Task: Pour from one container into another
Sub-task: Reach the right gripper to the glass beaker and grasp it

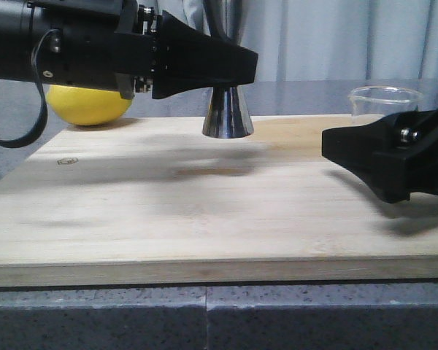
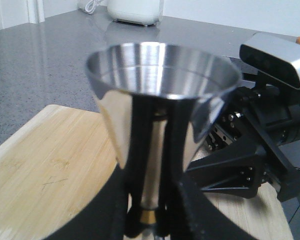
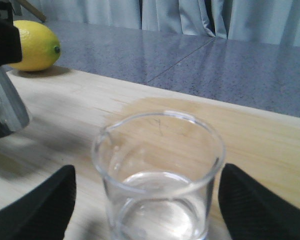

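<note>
Pale curtains hang behind a grey speckled counter (image 1: 292, 91), on which lies a bamboo board (image 1: 204, 211) that carries the work. At far left, off the board's back corner, rests a lemon (image 1: 87, 106), which plays no part here. Next comes the left gripper (image 1: 223, 69), reaching in from the left at the level of the jigger (image 1: 227, 113). The left wrist view shows its dark fingers (image 2: 140, 150) set either side of the steel cup's narrow waist, where the gold band sits, and they grip the metal. The jigger is held upright above the back of the board, its mouth open upward. At right, the clear beaker (image 3: 160, 170) stands on the board with a shallow pool of liquid, near the back right. The right gripper (image 3: 145, 200) has its jaws spread wide, one on each side of the glass, touching neither.

The step in hand appears to be the grasp of the beaker. It would be done well by closing squarely on the wall below the rim, spout (image 3: 104, 134) facing the jigger. Smooth glass may slip, and the jigger's mouth is a small target, so a slow tilt is advisable.
</note>
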You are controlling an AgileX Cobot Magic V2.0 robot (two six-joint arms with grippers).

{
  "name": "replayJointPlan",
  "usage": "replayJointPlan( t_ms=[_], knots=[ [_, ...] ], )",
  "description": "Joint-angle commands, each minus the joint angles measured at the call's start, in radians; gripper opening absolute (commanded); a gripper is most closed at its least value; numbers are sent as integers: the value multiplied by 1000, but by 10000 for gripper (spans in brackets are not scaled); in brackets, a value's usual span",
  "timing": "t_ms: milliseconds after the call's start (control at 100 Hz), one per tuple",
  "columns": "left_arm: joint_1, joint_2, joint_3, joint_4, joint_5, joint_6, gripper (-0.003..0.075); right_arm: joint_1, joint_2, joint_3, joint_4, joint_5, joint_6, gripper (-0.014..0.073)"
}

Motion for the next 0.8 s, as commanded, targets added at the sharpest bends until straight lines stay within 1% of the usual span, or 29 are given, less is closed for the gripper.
replayJointPlan(
  t_ms=[0,210,360,480,790],
  knots=[
    [1,-48,-29,-44,-68,-12,-19,4,-17,-14,16,-99,-6,529],
    [1,-48,-29,-44,-68,-12,-19,4,-17,-14,35,-99,-6,520],
    [1,-48,-29,-44,-68,-12,-19,4,-17,-14,37,-99,-6,442],
    [1,-48,-29,-44,-68,-12,-19,4,-17,-14,37,-99,-6,404],
    [1,-48,-29,-44,-68,-12,-19,4,-17,-14,37,-94,-6,391]
  ],
)
